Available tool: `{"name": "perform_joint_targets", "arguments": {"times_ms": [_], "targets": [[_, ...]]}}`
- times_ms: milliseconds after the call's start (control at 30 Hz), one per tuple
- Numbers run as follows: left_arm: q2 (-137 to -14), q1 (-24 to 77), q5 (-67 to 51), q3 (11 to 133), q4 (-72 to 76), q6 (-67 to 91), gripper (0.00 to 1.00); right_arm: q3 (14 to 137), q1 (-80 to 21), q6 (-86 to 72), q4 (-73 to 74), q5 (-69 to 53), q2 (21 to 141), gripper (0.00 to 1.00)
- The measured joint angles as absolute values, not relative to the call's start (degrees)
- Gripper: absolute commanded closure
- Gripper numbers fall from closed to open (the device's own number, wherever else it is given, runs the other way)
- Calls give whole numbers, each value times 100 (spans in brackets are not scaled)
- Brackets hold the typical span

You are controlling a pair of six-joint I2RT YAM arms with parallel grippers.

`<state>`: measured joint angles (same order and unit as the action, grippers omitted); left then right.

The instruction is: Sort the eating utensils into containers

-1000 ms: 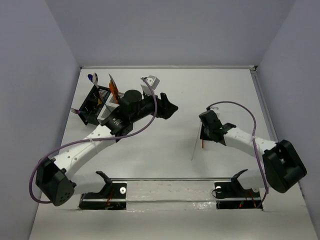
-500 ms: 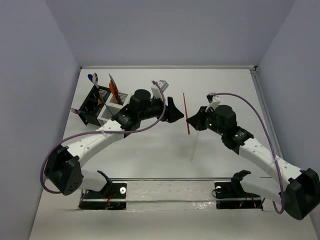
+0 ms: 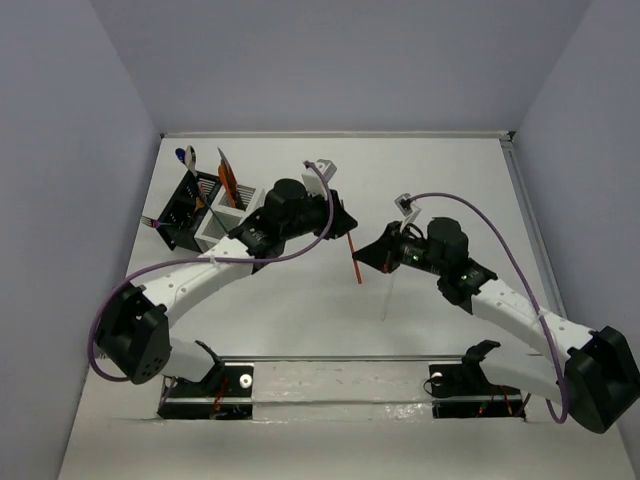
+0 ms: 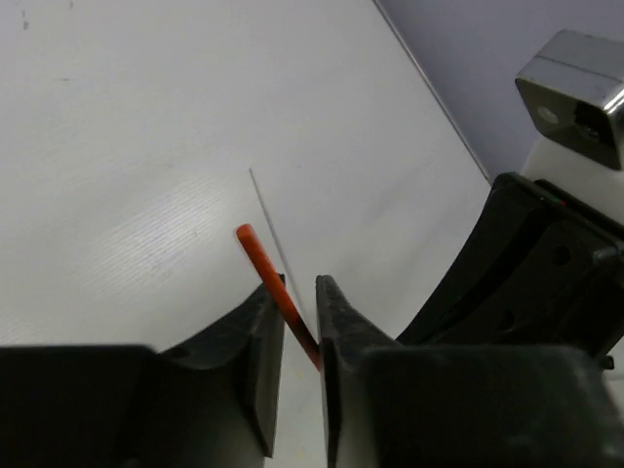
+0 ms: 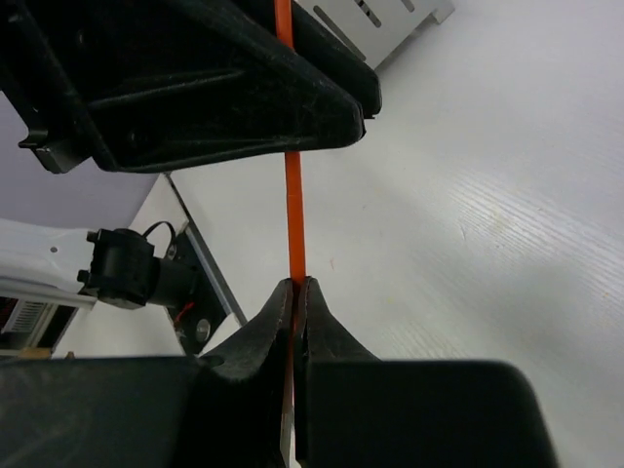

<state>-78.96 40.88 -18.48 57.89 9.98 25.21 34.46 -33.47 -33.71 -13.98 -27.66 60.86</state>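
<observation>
An orange stick [image 3: 354,262] hangs above the table's middle, held by both grippers at once. My left gripper [image 3: 345,230] is shut on its upper part; in the left wrist view the stick [image 4: 268,268] runs down between the narrow jaws of that gripper [image 4: 300,285]. My right gripper [image 3: 364,257] is shut on the lower part; its wrist view shows the stick [image 5: 292,195] rising from the pinched tips [image 5: 295,285]. A thin white stick [image 3: 389,292] lies on the table below. The black container [image 3: 186,208] and white container [image 3: 218,226] stand at the far left, holding several utensils.
An orange utensil [image 3: 228,178] and a blue spoon [image 3: 188,157] stick up out of the containers. The left arm's elbow [image 3: 130,340] and the right arm's elbow [image 3: 600,385] sit near the front corners. A rail [image 3: 340,360] runs along the near edge.
The right gripper carried the orange stick up off the table and leftward to the left gripper. The left gripper swung to meet it and shut on the stick.
</observation>
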Motion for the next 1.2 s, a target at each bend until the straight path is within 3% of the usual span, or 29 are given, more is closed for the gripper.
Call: {"name": "perform_joint_targets", "arguments": {"times_ms": [100,133,200,333,533,733,900,1200], "targets": [[-7896,4123,-1796,5789,1103,2617,100,3317,-3352,-3417,-1594,-2799,6114,100],[-7896,4180,-1778,5789,1120,2606,100,3284,-3367,-3430,-1621,-2818,6121,80],[-7896,4228,-1691,5789,1083,2593,100,3234,-3385,-3437,-1671,-2814,6108,58],[-7889,4139,-1007,5789,961,2226,100,2993,-3391,-3505,-1721,-2814,5867,33],[-7655,3026,-158,5789,711,1848,100,2624,-3406,-3485,-1697,-2676,5271,32],[-6654,1750,1107,5778,751,1555,100,2349,-3422,-3387,-1385,-2231,4860,32],[-6132,1448,2034,5776,1140,1194,100,2235,-3422,-3321,-985,-1643,4777,33],[-6635,1103,2727,5439,1227,974,100,2202,-3422,-3612,200,69,4816,33]]}}
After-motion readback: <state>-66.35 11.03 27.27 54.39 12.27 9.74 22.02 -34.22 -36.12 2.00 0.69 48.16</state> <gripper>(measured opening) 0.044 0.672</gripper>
